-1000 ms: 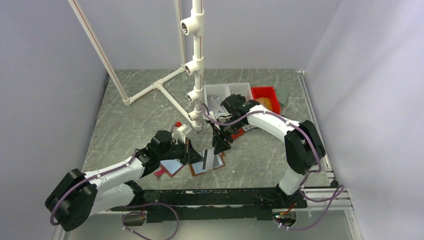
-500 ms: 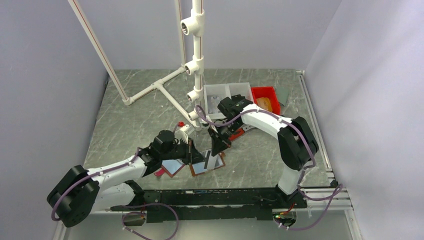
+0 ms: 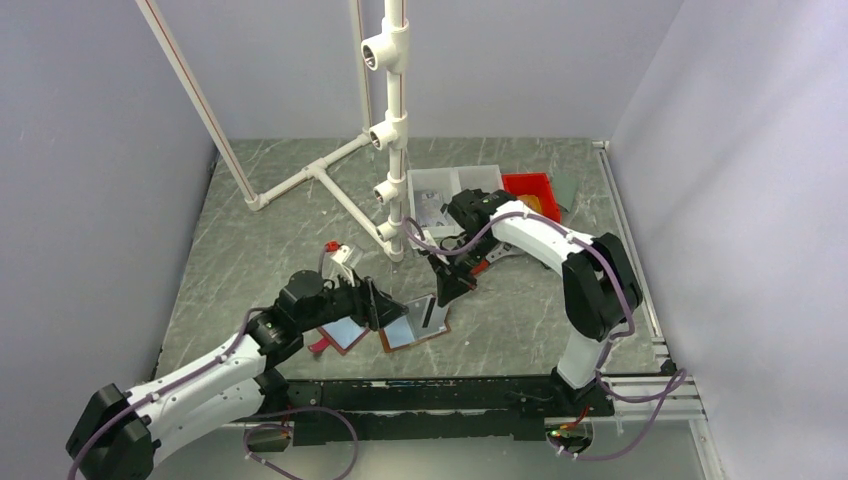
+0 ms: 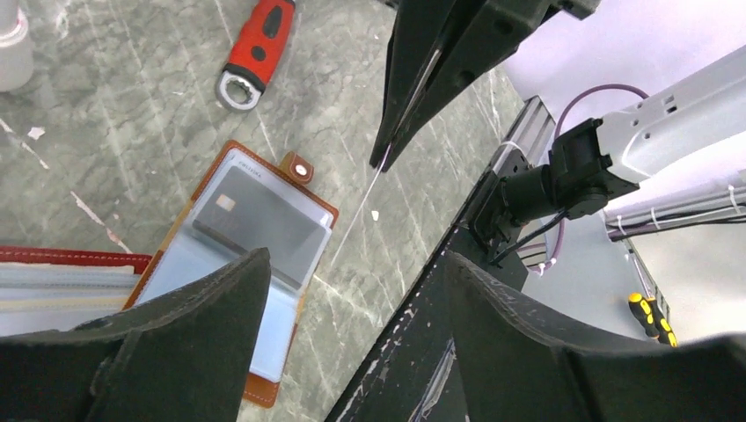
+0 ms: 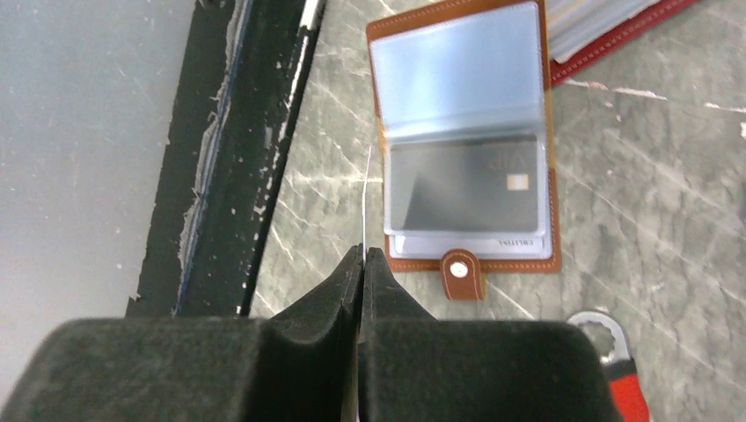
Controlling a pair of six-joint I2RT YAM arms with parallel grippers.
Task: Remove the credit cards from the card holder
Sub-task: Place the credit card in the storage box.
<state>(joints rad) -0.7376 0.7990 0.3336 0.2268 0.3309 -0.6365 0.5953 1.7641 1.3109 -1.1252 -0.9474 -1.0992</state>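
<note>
The brown leather card holder (image 5: 493,262) lies open and flat on the grey marbled table (image 3: 270,250), near the front rail. Its snap tab (image 5: 457,274) points toward the right gripper (image 5: 362,257). Its sleeves (image 5: 457,75) are clear, glossy plastic. 1 sleeve holds a dark card (image 5: 462,189) with a small gold chip, and a pale card's edge shows beneath it.

The right gripper is pinched tight on 1 thin card (image 5: 367,198), which is seen edge-on as a white sliver just beside the holder's long side. I cannot tell whether its lower tip touches the table.

The left gripper (image 4: 354,257) stands wide apart, with nothing between its black padded fingers (image 4: 176,343).

A red holder (image 4: 62,258) with white stitching and stacked sleeves lies just beside the brown one. A red-handled wrench (image 4: 255,48) lies near the snap tab.

At the back, a red bin (image 3: 530,184) holds something orange, partly hidden by the arm. The contents of the clear 2-part bin (image 3: 440,190) beside it are too small to make out.
</note>
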